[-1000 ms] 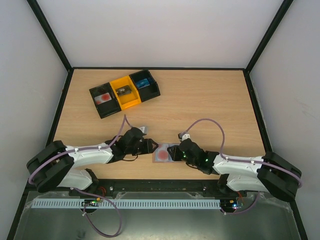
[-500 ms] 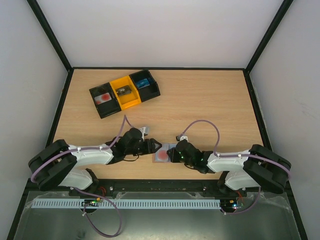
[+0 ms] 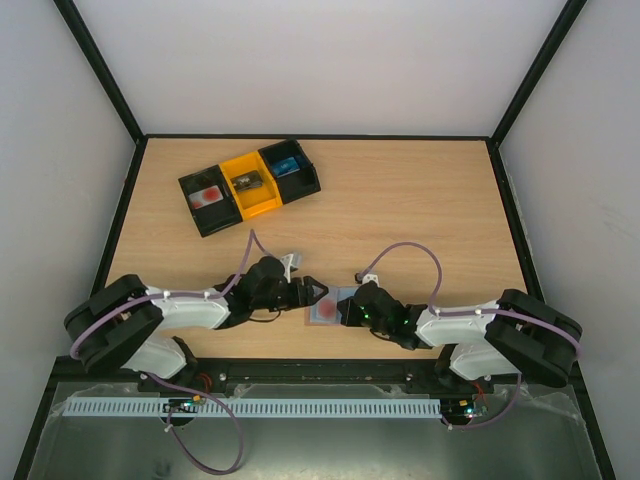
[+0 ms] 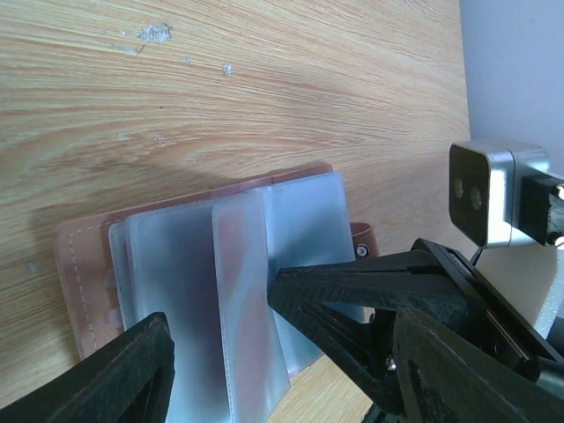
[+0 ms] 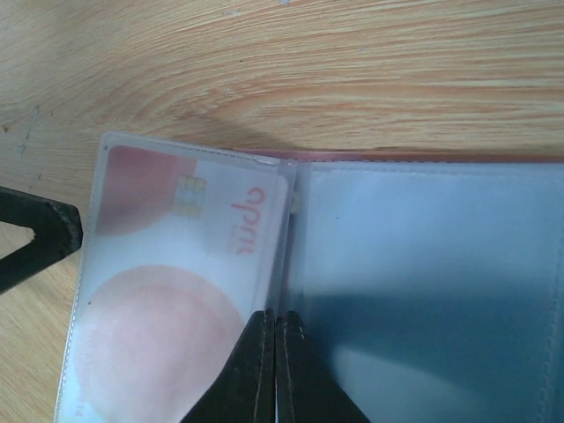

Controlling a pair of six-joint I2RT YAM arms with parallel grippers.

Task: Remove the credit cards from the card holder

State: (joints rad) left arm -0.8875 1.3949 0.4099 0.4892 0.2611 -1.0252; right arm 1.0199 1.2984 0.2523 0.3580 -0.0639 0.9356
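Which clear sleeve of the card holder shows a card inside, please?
The left sleeve in the right wrist view: chip and red print show through; the right sleeve looks plain.

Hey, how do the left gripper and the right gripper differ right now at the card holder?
The left gripper is open, fingers spread wide; the right gripper is shut, fingertips together. The left gripper reaches the card holder from the side showing a card; the right gripper comes from the other side, its tips at the seam between clear sleeves. Both are black and low over the open card holder.
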